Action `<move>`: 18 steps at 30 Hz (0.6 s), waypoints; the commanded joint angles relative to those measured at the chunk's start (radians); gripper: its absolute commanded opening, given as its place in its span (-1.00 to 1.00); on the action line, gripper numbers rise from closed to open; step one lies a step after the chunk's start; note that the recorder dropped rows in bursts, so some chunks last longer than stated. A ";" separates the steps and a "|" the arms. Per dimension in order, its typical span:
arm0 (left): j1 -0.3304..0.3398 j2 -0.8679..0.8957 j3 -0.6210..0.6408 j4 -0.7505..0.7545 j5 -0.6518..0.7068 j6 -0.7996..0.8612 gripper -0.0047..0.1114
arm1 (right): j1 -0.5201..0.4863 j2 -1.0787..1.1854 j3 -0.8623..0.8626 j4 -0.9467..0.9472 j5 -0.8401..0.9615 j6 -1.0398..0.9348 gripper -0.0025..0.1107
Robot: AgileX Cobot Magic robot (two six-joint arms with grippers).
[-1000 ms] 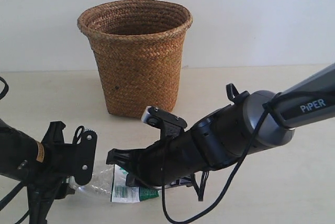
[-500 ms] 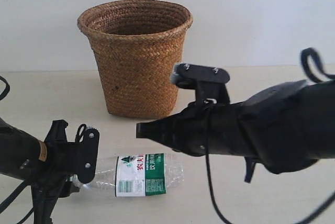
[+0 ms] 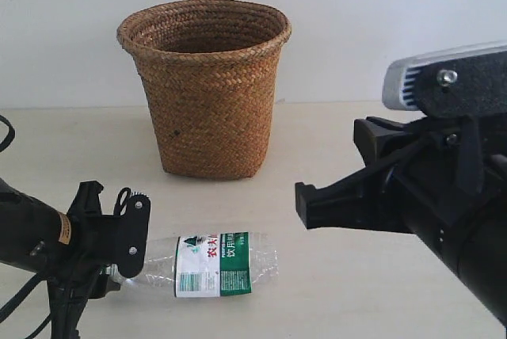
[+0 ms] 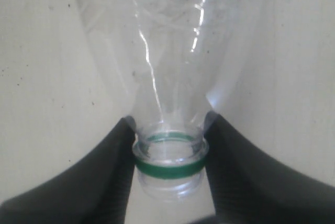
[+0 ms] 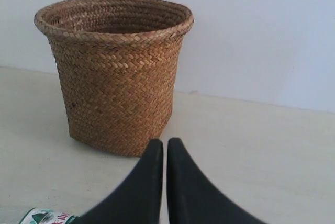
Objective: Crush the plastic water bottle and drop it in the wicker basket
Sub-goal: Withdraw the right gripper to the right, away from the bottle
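The left hand (image 4: 170,125) clamps the neck of the plastic water bottle (image 4: 167,41) at its green ring (image 4: 168,169). The bottle lies on its side on the table (image 3: 333,137), well apart from the wicker basket (image 3: 207,89) behind it, with bare table between them. The right hand (image 5: 164,148), fingers pressed together on nothing, hangs above open table to the bottle's right. The left wrist view shows the grip. The exterior view alone shows the whole bottle.

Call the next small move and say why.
Probably raise the left gripper, lifting the plastic water bottle off the table towards the rim of the wicker basket. Its jaws clamp the neck, the body looks creased, the right gripper is shut and clear of it, and the basket stands taller behind.
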 commanded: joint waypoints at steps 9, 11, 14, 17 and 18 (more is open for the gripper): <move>-0.002 -0.001 -0.001 -0.007 -0.001 -0.001 -0.85 | 0.041 -0.014 0.025 0.114 -0.059 0.020 -0.96; -0.002 -0.001 -0.001 -0.007 -0.001 -0.001 -0.85 | 0.041 -0.014 0.025 0.114 -0.049 0.027 -0.96; -0.002 -0.001 -0.001 -0.007 -0.006 -0.001 -0.85 | 0.041 -0.014 0.025 0.114 -0.054 0.034 -0.96; -0.002 -0.001 -0.005 -0.015 -0.006 -0.001 -0.85 | 0.041 -0.014 0.025 0.114 -0.054 0.034 -0.96; -0.002 -0.001 -0.005 -0.015 -0.006 -0.001 -0.85 | 0.041 -0.014 0.025 0.114 -0.054 0.034 -0.96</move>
